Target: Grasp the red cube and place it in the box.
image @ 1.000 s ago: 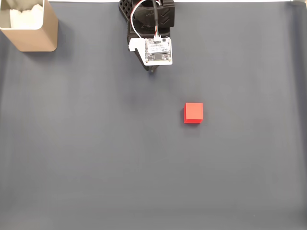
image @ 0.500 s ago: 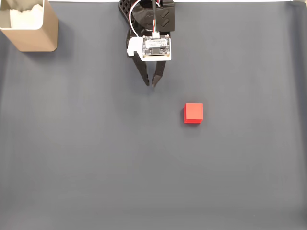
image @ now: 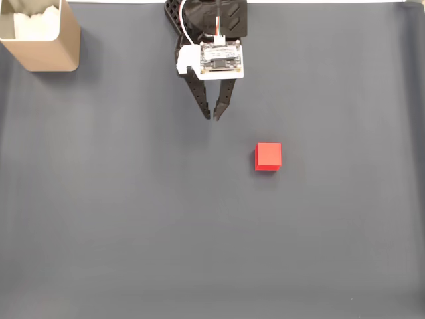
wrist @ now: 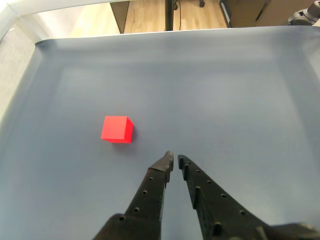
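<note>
The small red cube (image: 268,157) lies alone on the dark grey mat, and it also shows left of centre in the wrist view (wrist: 117,129). My gripper (image: 212,117) hangs near the top middle of the fixed view, above and to the left of the cube, well apart from it. Its two black fingers meet almost at the tips, so it is shut on nothing. In the wrist view the gripper (wrist: 175,158) points up from the bottom edge, with the cube to its upper left. The tan box (image: 48,48) with white material inside stands at the top left corner.
The dark grey mat (image: 133,219) covers the whole table. A wooden floor and furniture legs (wrist: 172,12) lie beyond the mat's far edge in the wrist view. Open mat lies between the gripper, the cube and the box.
The fingers have swung out from under the wrist's white board and now point down the fixed view towards the mat's middle. The cube and the box have not moved.
</note>
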Robot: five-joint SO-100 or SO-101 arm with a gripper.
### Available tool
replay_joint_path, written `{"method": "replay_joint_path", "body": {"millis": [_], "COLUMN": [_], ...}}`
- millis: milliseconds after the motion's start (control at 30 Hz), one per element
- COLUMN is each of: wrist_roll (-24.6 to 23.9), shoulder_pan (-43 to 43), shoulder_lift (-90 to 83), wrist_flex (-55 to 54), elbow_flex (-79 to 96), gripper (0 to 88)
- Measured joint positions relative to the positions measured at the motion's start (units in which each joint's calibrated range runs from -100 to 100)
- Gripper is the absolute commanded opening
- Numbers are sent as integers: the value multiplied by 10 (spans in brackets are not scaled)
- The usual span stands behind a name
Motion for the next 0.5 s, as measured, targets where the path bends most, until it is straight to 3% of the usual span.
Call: {"method": "replay_joint_path", "body": {"millis": [500], "wrist_roll": [-9], "shoulder_pan": [-85], "shoulder_lift": [166], "wrist_flex": [122], "elbow_flex": [-190], "gripper": [8]}}
